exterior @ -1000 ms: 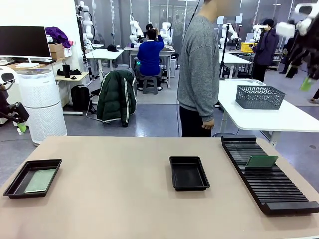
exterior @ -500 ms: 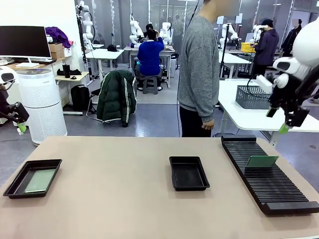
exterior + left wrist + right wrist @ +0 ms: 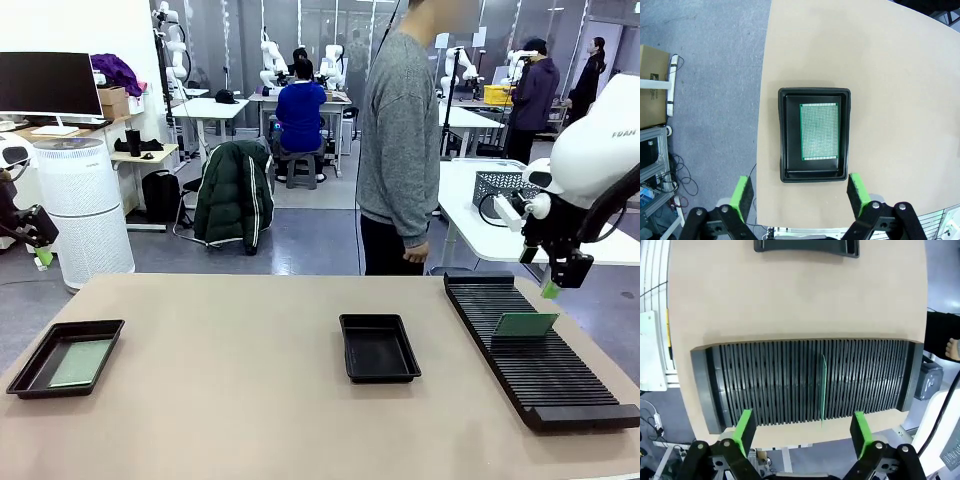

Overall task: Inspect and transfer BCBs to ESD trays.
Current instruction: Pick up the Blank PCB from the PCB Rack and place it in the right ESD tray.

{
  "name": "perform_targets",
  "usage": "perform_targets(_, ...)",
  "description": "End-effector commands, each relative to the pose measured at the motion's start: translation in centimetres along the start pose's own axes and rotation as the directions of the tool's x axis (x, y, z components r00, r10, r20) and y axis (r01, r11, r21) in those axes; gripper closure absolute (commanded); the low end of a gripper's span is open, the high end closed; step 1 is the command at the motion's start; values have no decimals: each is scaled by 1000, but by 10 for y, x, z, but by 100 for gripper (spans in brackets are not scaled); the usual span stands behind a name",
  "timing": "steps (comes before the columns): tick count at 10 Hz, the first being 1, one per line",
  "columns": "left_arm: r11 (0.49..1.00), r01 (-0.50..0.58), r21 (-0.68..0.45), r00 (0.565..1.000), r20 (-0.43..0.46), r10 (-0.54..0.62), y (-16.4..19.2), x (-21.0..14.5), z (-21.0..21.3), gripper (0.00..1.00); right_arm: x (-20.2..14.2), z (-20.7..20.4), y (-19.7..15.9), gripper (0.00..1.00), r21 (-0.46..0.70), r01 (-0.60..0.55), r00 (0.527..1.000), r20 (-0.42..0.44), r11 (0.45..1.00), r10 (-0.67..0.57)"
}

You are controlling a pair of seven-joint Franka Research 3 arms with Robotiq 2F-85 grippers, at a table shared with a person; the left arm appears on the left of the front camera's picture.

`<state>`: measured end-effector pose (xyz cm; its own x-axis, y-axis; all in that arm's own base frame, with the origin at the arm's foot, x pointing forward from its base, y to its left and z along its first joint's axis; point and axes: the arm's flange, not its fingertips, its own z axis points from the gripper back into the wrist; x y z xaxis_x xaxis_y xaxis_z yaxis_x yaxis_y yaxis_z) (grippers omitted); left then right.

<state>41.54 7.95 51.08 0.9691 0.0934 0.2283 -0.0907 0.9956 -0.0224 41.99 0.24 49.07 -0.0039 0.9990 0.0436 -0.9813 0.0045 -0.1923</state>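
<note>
1. Halfway, I'd say: one BCB (image 3: 819,131) lies in your left ESD tray (image 3: 790,135), and the middle tray (image 3: 347,350) sits bare.
2. The other BCB (image 3: 823,387) stands in the rack (image 3: 765,385) (left fingers (image 3: 742,195) apart; right fingers (image 3: 745,427) apart, above it).

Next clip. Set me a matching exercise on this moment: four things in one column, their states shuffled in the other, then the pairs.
Things:
1. left tray
2. middle tray
3. slotted rack
4. right gripper

States:
a. open, above the rack
b. nothing in it
c. a flat board lies in it
d. an upright board stands in one slot

Pairs: 1-c, 2-b, 3-d, 4-a
</note>
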Motion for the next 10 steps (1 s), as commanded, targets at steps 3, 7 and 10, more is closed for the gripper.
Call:
perform_targets(3,1000,2,1,1000,12,-2,1,-2,-3,0,-15,-38,-8,0,-31,-26,998,-49,999,24)
perform_targets(7,1000,2,1,1000,12,-2,1,-2,-3,0,-41,-77,-8,0,-20,18,998,-62,1000,-20)
perform_targets(10,1000,2,1,1000,12,-2,1,-2,-3,0,-56,-105,-10,0,-40,36,999,-28,999,-37)
